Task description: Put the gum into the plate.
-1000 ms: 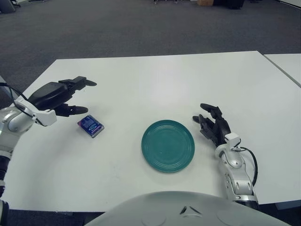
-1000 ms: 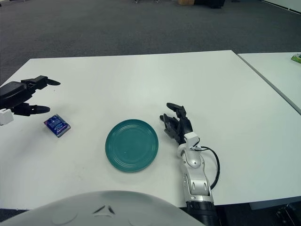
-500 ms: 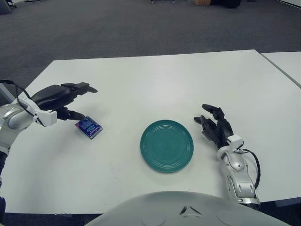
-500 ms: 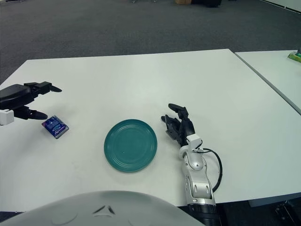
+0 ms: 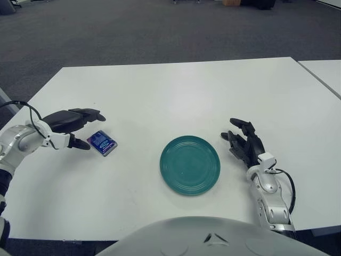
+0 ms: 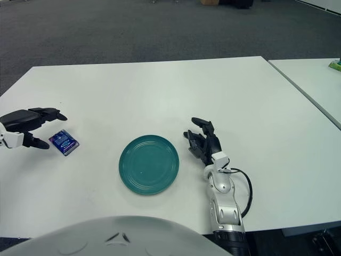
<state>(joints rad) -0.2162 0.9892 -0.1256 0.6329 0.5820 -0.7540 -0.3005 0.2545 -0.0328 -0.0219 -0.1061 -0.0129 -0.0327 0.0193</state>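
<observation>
White table [image 5: 176, 90]. Green plate [image 5: 190, 165] near front edge, centre, nothing in it. Right hand [image 5: 244, 143] beside plate's right side, fingers loosely curled, holding nothing. Left hand [image 5: 72, 122] near left edge, fingers spread, thumb low, just left of gum [image 5: 102, 143]. Gum flat on table, well apart from plate, not gripped. Risk: thin pack sliding off fingertips on closing, skidding toward left edge.

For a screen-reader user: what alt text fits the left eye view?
The robot's left hand, fingers spread, reaches beside a blue gum pack on a white table. A green plate sits mid-table; the right hand shows to its right.
</observation>
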